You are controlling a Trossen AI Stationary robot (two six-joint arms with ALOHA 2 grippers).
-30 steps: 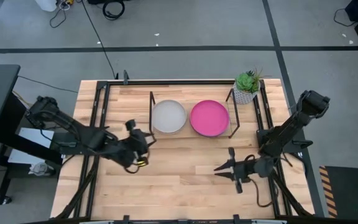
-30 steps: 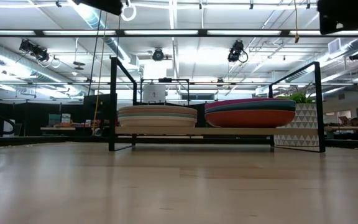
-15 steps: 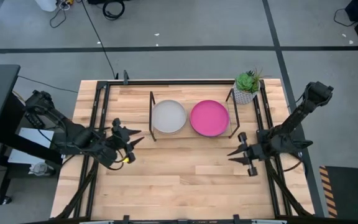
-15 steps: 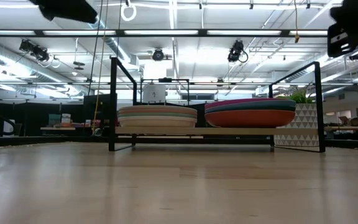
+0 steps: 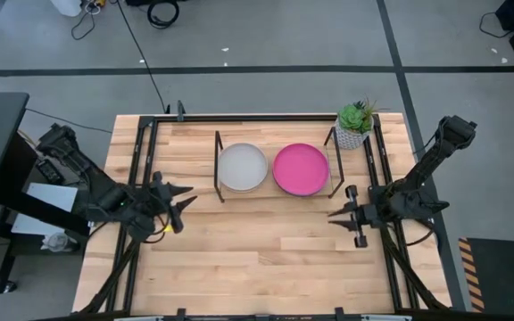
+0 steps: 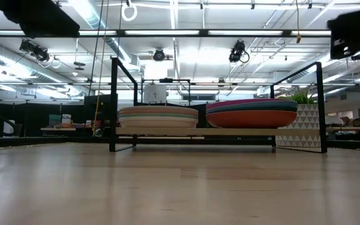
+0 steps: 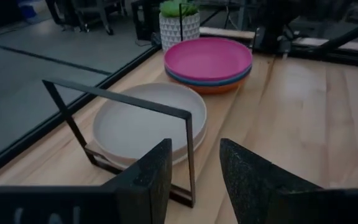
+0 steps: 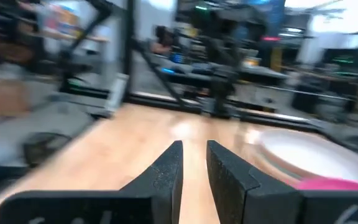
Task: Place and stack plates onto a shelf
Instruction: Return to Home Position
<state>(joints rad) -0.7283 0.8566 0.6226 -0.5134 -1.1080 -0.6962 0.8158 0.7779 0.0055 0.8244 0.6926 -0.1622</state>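
Observation:
The shelf (image 5: 218, 168) stands at the table's far middle, and its board (image 6: 199, 132) carries two stacks of plates. The left stack has a cream plate (image 5: 242, 167) on top; the right stack has a magenta plate (image 5: 301, 168) over blue and orange ones (image 6: 252, 119). My left gripper (image 5: 184, 196) hovers open near the table's left side, pointing at the shelf's left end, and holds nothing. My right gripper (image 5: 332, 216) hovers in front of the shelf's right end, its fingers a narrow gap apart, and is empty too. The left wrist view shows both stacks (image 7: 148, 121) beyond the fingers.
A small potted plant (image 5: 355, 123) stands by the shelf's far right corner. Black frame rails (image 5: 141, 152) run along the table's left, right and far sides. Bare wood (image 5: 257, 259) lies in front of the shelf.
My left gripper has drawn back toward the table's left edge, away from the shelf. My right gripper has moved toward the right and far side, turned level, and its fingers have stayed a narrow gap apart. The plates have stayed put.

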